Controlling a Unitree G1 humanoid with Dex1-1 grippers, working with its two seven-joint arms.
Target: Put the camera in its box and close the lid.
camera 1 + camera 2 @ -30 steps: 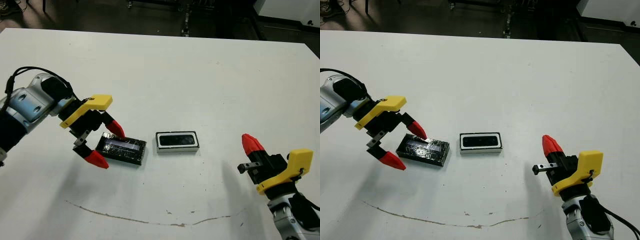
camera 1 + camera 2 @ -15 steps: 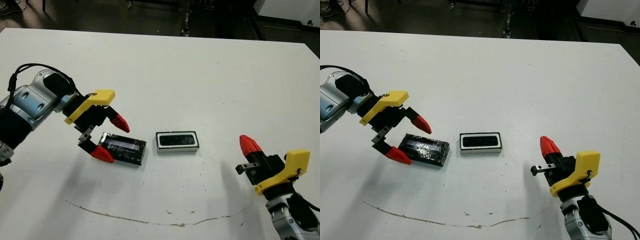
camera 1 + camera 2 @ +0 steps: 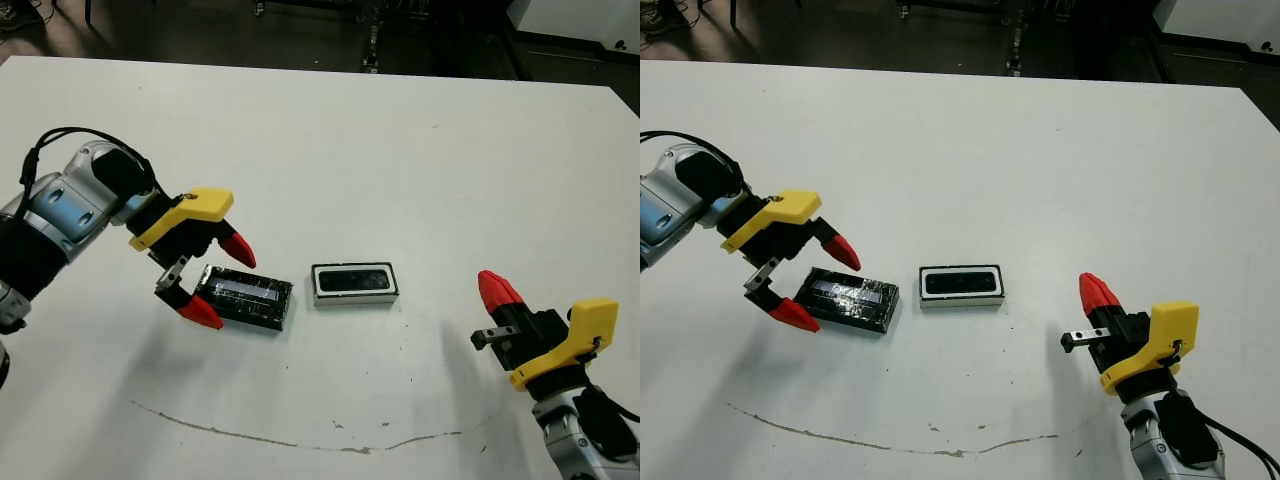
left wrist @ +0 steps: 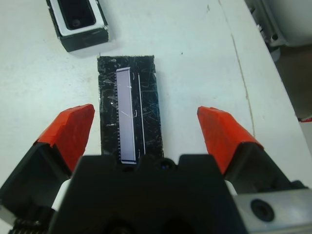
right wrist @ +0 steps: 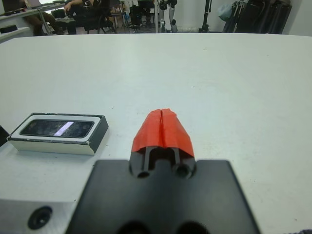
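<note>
Head view: my left hand (image 3: pixel 212 283) hangs spread wide at the lid's (image 3: pixel 246 298) nine o'clock end, lid flat on the table (image 3: pixel 400 160), long axis running nine to three. The box (image 3: pixel 355 283) sits just at its three o'clock, the camera (image 3: pixel 354 279) apparently inside.

Left wrist: lid lies lengthwise between my fingers (image 4: pixel 70 131), near end hidden.

Right wrist: right hand (image 5: pixel 162 127) clenched, empty, farther off.

Camera (image 3: pixel 353 279) in box (image 3: pixel 355 296), lid (image 3: pixel 244 298) beside, off.

The lid (image 4: pixel 127 113) looks glossy and crinkled, like black plastic wrap. The box (image 3: pixel 355 284) seems matte white card, and the table (image 3: pixel 400 160) smooth, scuffed white.
</note>
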